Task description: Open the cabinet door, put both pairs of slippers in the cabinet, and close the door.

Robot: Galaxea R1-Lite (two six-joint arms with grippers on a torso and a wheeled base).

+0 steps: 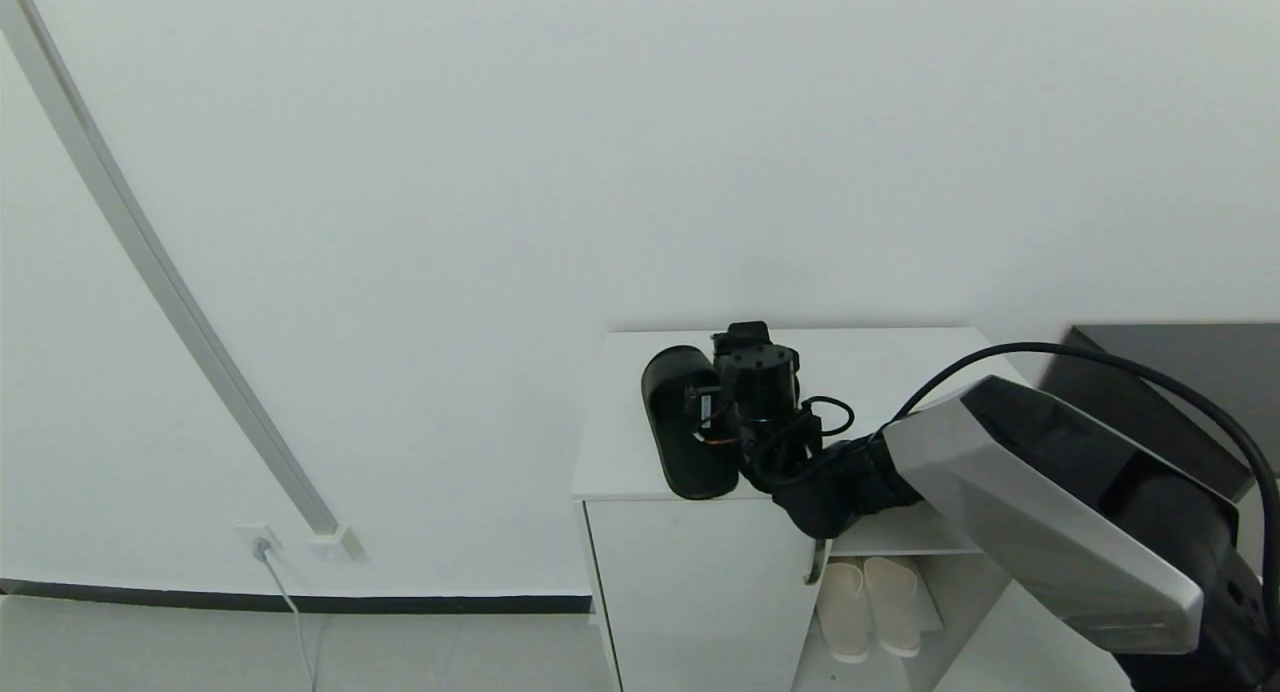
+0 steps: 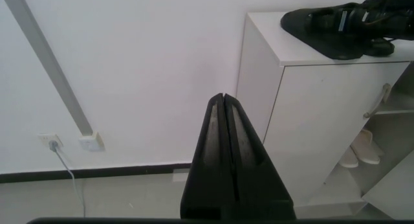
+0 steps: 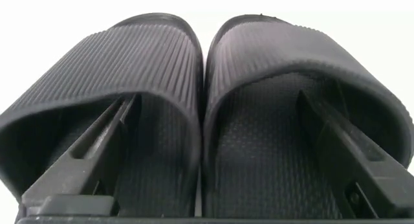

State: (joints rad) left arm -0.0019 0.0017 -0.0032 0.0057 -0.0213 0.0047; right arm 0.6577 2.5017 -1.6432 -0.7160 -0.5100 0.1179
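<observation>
- Right claw [image 3: 217,107] is spread wide, with one finger under each strap of the black slippers [image 1: 685,422]. I see the pair lying on the cabinet [image 1: 700,592] top, near its front edge.
- Left claw [image 2: 224,101] is pressed closed on nothing, off the cabinet's left side.
- White slippers [image 1: 868,607] sit side by side low in the open right compartment.

Bare indoor room, shoe cabinet [image 1: 700,592], plain white wall [image 1: 600,172], wall socket [image 1: 258,542], grey floor [image 1: 150,642]
</observation>
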